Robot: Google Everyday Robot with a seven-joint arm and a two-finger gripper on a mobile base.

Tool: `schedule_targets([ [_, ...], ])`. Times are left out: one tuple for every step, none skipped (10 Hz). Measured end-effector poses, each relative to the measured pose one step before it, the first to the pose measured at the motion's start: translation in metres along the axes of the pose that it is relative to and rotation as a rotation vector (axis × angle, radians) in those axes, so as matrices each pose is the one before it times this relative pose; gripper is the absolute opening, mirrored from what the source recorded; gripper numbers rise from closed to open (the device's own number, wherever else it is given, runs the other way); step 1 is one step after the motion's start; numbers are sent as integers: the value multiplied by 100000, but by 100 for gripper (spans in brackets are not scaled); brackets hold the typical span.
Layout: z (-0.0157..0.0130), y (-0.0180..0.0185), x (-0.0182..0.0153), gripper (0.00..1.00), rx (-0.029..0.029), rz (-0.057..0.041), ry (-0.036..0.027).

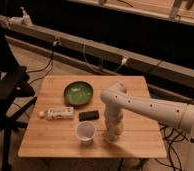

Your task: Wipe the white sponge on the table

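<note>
The table [135, 85] is a light-brown plank top. My white arm reaches in from the right, bends at an elbow over the table's middle and points straight down. The gripper [111, 134] is low on the tabletop near the front edge, just right of the round white cup [85, 132]. The white sponge does not show as a separate thing; the gripper's tip covers the spot it rests on, and a pale patch there blends with the wrist.
A green bowl [78, 93] sits at the table's back left. A long white labelled packet [58, 113] lies at the left, and a small black block [88, 115] lies beside it. A dark chair [7, 95] stands left of the table. Cables hang behind.
</note>
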Motion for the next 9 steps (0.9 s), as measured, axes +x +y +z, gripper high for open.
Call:
schedule_targets([
  [91, -1259, 28, 27, 215, -1226, 408],
  [-209, -300, -56, 27, 206, -888, -314],
  [-329, -26, -562, 27, -843, -787, -805],
  [-182, 93, -700, 27, -649, -539, -259],
  [147, 758, -373, 27, -28, 707, 650],
  [643, 338, -188, 27, 746, 309, 239],
  [312, -617, 37, 27, 673, -670, 539],
  [-21, -751, -148, 27, -347, -1084, 237],
  [132, -828, -170, 27, -526, -414, 137],
])
